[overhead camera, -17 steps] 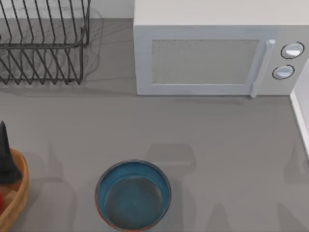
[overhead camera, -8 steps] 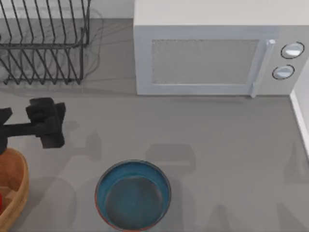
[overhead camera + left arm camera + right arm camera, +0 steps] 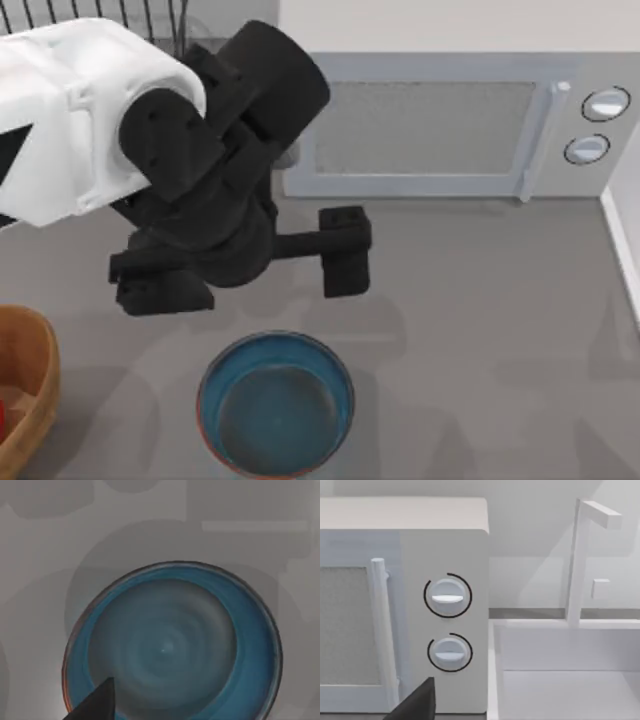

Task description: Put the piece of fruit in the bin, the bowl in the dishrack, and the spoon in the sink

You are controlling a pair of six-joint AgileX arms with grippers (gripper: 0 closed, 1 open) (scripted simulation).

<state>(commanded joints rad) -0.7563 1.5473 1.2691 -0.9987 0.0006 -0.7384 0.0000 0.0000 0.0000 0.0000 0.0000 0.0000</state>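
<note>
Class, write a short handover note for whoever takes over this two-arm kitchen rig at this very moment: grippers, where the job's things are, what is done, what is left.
Left arm: reaching over the grey table, above the wide blue-glazed bowl; its wrist view looks straight down into the bowl.
Small red fruit: in the round tan wooden bin at the table's left edge; done.
Bowl: on the table; next goes to the black wire dishrack at the back left.
White sink: right of the white microwave. Spoon step left.
</note>
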